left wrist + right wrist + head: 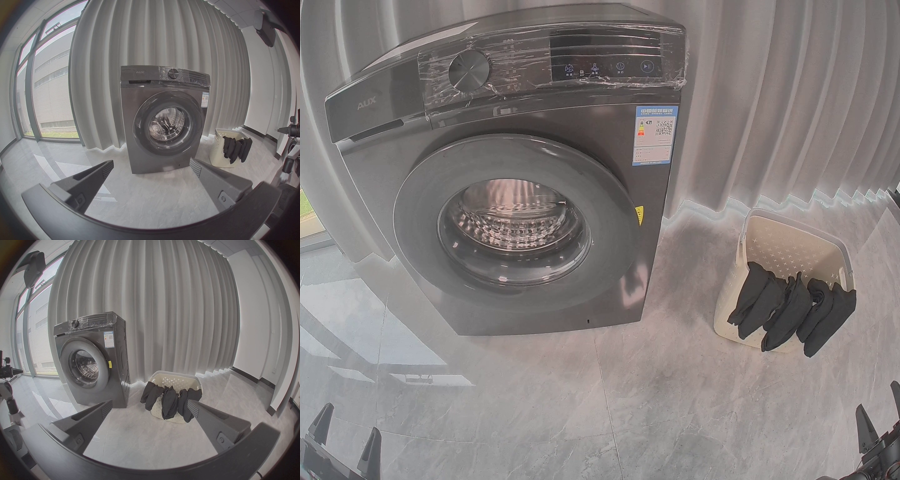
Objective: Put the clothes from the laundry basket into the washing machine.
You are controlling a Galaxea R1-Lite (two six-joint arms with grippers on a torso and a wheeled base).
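Clothes (794, 306), several dark pieces, are hanging over the front rim of the pale laundry basket (784, 250). The basket is sitting on the glossy floor (675, 387) just beside the washing machine (512, 187), on the robot's right. The machine's round door (425, 206) is looking shut, so a load carried over now would be meeting glass.

The left gripper (347, 434) and the right gripper (881, 412) are hovering low, well apart from the basket, each with its fingers released and spread around nothing.

The draped pieces are lying close together, so a pinch may be dragging a neighbour along and dropping it on the floor. The basket is looking light, so a sideways pull could be tipping or sliding it. Loose fabric may also be trailing and snagging on the rim.
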